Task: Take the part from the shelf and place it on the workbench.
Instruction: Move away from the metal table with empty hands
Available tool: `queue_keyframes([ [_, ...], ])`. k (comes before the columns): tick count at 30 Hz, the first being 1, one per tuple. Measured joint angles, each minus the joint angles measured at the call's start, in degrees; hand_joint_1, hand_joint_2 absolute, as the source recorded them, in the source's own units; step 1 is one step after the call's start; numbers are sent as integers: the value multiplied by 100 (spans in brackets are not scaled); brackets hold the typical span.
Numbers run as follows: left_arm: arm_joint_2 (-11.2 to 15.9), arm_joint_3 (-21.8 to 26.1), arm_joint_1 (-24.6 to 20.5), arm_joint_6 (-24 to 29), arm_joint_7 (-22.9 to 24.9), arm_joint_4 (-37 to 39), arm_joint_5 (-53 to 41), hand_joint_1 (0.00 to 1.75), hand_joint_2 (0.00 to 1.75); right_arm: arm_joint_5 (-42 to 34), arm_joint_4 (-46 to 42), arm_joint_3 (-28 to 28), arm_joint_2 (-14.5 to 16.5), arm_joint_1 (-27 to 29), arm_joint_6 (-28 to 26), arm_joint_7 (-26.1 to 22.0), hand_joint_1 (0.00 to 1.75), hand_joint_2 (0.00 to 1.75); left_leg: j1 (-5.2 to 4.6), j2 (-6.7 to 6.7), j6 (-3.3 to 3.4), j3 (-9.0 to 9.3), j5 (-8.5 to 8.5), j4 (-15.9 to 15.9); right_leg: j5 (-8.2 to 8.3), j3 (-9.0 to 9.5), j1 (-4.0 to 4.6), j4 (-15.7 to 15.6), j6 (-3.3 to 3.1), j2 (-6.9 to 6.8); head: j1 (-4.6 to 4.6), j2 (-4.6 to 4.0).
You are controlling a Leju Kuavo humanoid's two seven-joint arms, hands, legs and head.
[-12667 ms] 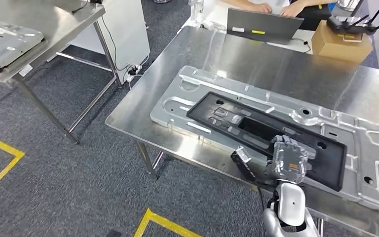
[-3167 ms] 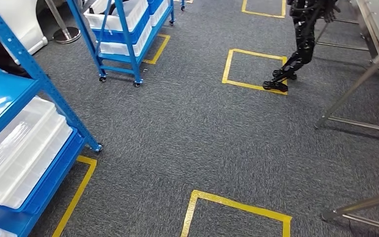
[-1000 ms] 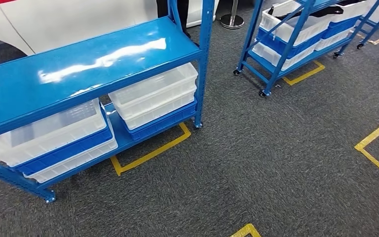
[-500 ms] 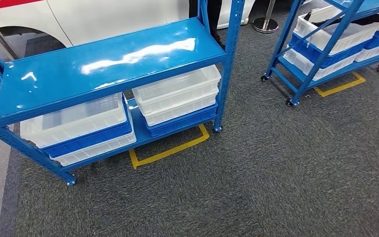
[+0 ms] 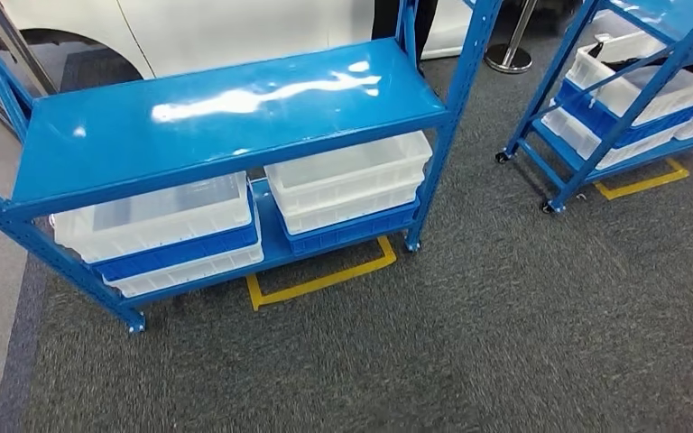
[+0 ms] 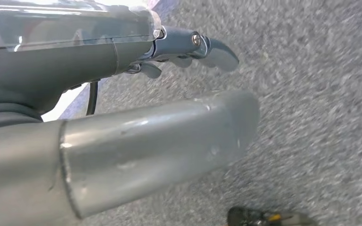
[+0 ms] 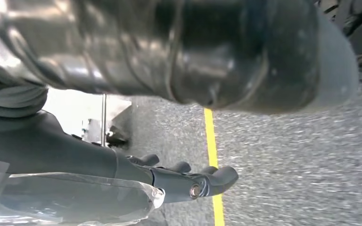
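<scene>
A blue metal shelf (image 5: 226,117) stands ahead of me in the head view, its top board bare and shiny. On its lower board sit stacked white and blue bins (image 5: 158,216) and a second stack (image 5: 347,180). My left hand (image 6: 122,61) hangs over grey carpet, with its thumb (image 6: 160,141) and fingers (image 6: 207,49) apart and nothing between them. My right hand (image 7: 75,155) hangs the same way, thumb (image 7: 240,52) apart from fingers (image 7: 202,181), holding nothing.
A second blue wheeled shelf (image 5: 632,81) with bins stands at the right. Yellow floor tape (image 5: 325,280) runs by the near shelf's foot. A white car body (image 5: 235,27) is behind the shelf, and a stanchion base (image 5: 510,59) stands at the back.
The camera has kept turning: the workbench and then open floor gave way to the blue shelf, which has slid rightward towards the picture's middle.
</scene>
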Motion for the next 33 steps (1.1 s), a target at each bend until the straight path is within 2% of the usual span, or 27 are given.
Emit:
queue_keyframes([
  [1, 1, -1, 2, 2, 1, 0, -1, 0, 0, 3, 0, -1, -4, 3, 0, -1, 0, 0, -5, -12, 6, 47, -54, 0, -111, -248, 0, 284, 12, 5, 1, 0],
  [2, 2, -2, 10, 3, 1, 0, -4, 0, 0, 6, 0, -1, -7, 12, 0, -1, 0, 0, -9, -27, 7, 108, -115, 0, -162, -429, 2, 420, 16, 8, 1, 0],
  [3, 2, -2, 21, 4, 2, 0, -10, 0, 0, 8, 1, -2, -8, 27, 0, 1, 0, 0, -12, -45, 3, 187, -182, -1, -115, -517, 5, 364, 7, 9, 2, 0],
  [4, -1, -2, 31, 4, 5, 0, -17, 0, 0, 10, 1, -2, -10, 45, 0, 1, 0, 0, -13, -59, -6, 277, -250, -2, 38, -515, 12, 131, -15, 10, 2, 0],
  [6, -19, -4, 42, 5, 27, 3, -28, 0, 0, 17, 2, -4, -26, 80, 1, 0, 0, 0, -17, -75, -34, 439, -399, -7, 610, -421, 55, -546, -98, 17, 0, 0],
  [8, -38, -6, 30, 11, 62, 7, -33, 0, 0, 37, 2, -8, -46, 82, 4, -9, 0, 0, -18, -80, -92, 546, -508, -67, 967, -363, 107, -952, -180, 28, 2, 0],
  [10, -43, -8, 11, 17, 84, 9, -38, 0, 0, 56, 2, -10, -54, 65, 8, -15, 0, 0, -26, -82, -169, 638, -460, -84, 929, -265, 113, -1067, -248, 38, 4, 0],
  [11, -40, -8, 4, 16, 87, 9, -40, 0, 0, 64, 2, -11, -54, 66, 9, -16, 0, 0, -24, -75, -199, 641, -387, 14, 908, -164, 103, -1134, -281, 37, 3, 1],
  [12, -38, -8, -6, 10, 82, 9, -43, 0, 0, 72, 2, -12, -55, 73, 14, -16, 0, 0, -24, -65, -226, 553, -280, 263, 863, -34, 89, -1211, -315, 35, 1, 0],
  [13, -35, -8, -18, 3, 78, 9, -45, 0, 0, 80, 2, -13, -56, 77, 18, -16, 0, 0, -15, -54, -248, 377, -215, 596, 817, 106, 77, -1286, -341, 32, -2, -1],
  [14, -29, -8, -22, -3, 78, 9, -48, 0, 0, 88, 2, -13, -57, 78, 24, -17, 0, 0, -1, -42, -264, 127, -231, 978, 759, 245, 69, -1357, -358, 28, -3, -1],
  [15, -27, -8, -21, -2, 84, 9, -51, 0, 0, 97, 2, -13, -58, 73, 30, -21, 0, 0, 6, -35, -284, -138, -366, 1306, 698, 383, 62, -1409, -371, 28, -5, -2],
  [16, -21, -8, -13, 11, 102, 9, -57, 0, 0, 112, 2, -13, -58, 68, 39, -28, 0, 0, 13, -33, -302, -373, -636, 1501, 628, 524, 54, -1446, -371, 37, -7, -2],
  [17, -15, -8, -3, 29, 124, 9, -69, 0, 0, 132, 2, -13, -58, 66, 54, -41, 0, 0, 17, -32, -317, -557, -944, 1560, 550, 667, 45, -1470, -362, 49, -7, -2],
  [18, -11, -8, 6, 49, 144, 9, -81, 0, 0, 154, 2, -13, -58, 67, 72, -55, 0, 0, 22, -31, -328, -690, -1195, 1489, 463, 811, 34, -1481, -349, 61, -7, -2],
  [19, -8, -8, 16, 68, 162, 9, -92, 0, 0, 173, 2, -13, -58, 70, 90, -68, 0, 0, 29, -29, -336, -784, -1271, 1315, 361, 948, 25, -1484, -332, 70, -7, -2],
  [20, -6, -8, 28, 81, 172, 9, -102, 0, 0, 185, 2, -13, -58, 75, 104, -78, 0, 0, 38, -25, -336, -850, -1075, 1063, 255, 1073, 19, -1482, -313, 73, -7, -2],
  [22, -4, -9, 66, 108, 185, 9, -108, 0, 0, 202, 9, -12, -60, 83, 114, -95, 0, 0, 36, 15, -313, -965, -94, 539, 25, 1269, 29, -1421, -257, 75, -7, -2],
  [23, -3, -9, 74, 122, 196, 10, -110, 0, 0, 221, 12, -11, -61, 83, 115, -102, 0, 0, 23, 26, -279, -991, 340, 413, -87, 1328, 40, -1384, -218, 75, -7, -2],
  [24, -3, -9, 69, 139, 206, 10, -112, 0, 0, 244, 16, -10, -62, 77, 121, -109, 0, 0, 4, 27, -240, -1008, 586, 382, -184, 1372, 46, -1356, -174, 71, -7, -2],
  [27, 0, -9, -21, 190, 240, 9, -114, 0, 0, 297, 16, 1, -63, 16, 152, -114, 0, 0, -4, -62, -122, -944, 546, 421, -386, 1455, 14, -1310, -66, 36, -8, -2],
  [28, 2, -10, -45, 207, 249, 9, -114, 0, 0, 309, 16, 8, -63, -5, 168, -116, 0, 0, 5, -87, -84, -914, 521, 397, -491, 1377, 3, -1133, -44, 31, -6, -2],
  [29, 4, -10, -59, 219, 256, 9, -114, 0, 0, 320, 16, 15, -63, -22, 186, -117, 0, 0, 11, -106, -51, -885, 494, 379, -624, 1214, -3, -839, -30, 32, -5, -2],
  [31, 11, -10, -67, 233, 266, 9, -115, 0, 0, 342, 16, 22, -63, -33, 215, -119, 0, 0, 5, -161, -8, -845, 432, 368, -869, 671, -2, -35, -7, 35, -4, -2],
  [32, 15, -10, -65, 235, 270, 9, -115, 0, 0, 349, 16, 24, -63, -32, 221, -117, 0, 0, 3, -208, -5, -815, 400, 369, -871, 424, -3, 246, -1, 35, -4, -2],
  [33, 17, -10, -59, 236, 275, 9, -116, 0, 0, 354, 16, 23, -64, -20, 226, -117, 0, 0, 1, -266, -7, -774, 366, 369, -755, 249, -2, 356, -2, 38, -4, -2],
])
